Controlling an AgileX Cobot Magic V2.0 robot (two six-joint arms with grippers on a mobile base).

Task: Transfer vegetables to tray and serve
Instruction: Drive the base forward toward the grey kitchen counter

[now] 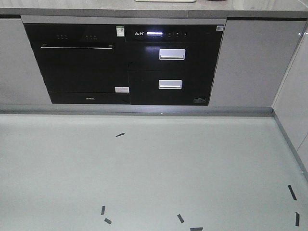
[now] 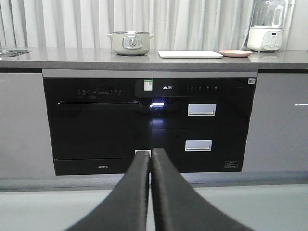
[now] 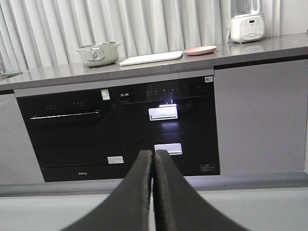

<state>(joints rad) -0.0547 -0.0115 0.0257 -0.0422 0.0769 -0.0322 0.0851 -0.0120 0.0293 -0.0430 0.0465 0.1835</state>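
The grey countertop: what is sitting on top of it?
A pale green pot, a flat white tray, a pink plate and a white blender. Both tray and plate show edge-on, so anything lying flat in them is hidden.

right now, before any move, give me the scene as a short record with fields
counter: holds pot, tray, plate, blender, left to right
tray: lies flat, top hidden by the low angle
plate: pink, just right of tray
lettuce: not visible in any view
left gripper: jaws shut, empty
right gripper: jaws shut, empty
both grippers: low, facing the cabinets, apart from the counter
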